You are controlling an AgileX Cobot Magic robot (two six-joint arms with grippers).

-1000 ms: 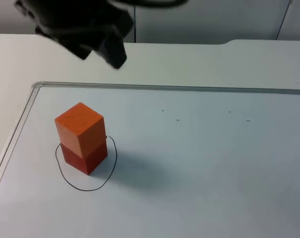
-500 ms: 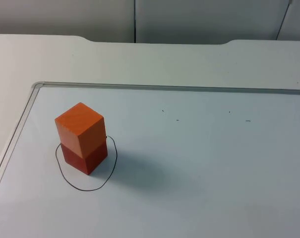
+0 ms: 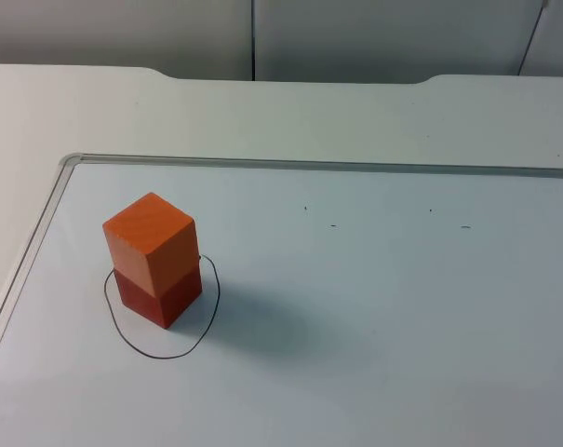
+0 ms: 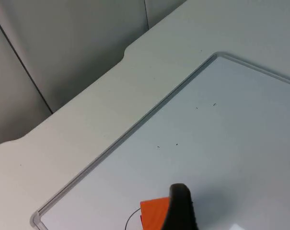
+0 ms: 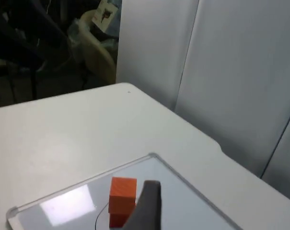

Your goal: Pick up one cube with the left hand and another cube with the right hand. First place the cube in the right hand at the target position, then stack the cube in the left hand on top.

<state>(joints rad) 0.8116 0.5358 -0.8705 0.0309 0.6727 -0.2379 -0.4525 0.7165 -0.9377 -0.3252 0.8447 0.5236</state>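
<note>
Orange cube sits on red cube inside drawn circle, near whiteboard left edge. My left pincer and right pincer hover well apart; can't tell open or closed. Risk: nudging stack topples it. Wide bare surface rightward.

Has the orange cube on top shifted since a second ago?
No. The orange cube sits squarely on the red cube, in the same place against the drawn circle as before.
</note>
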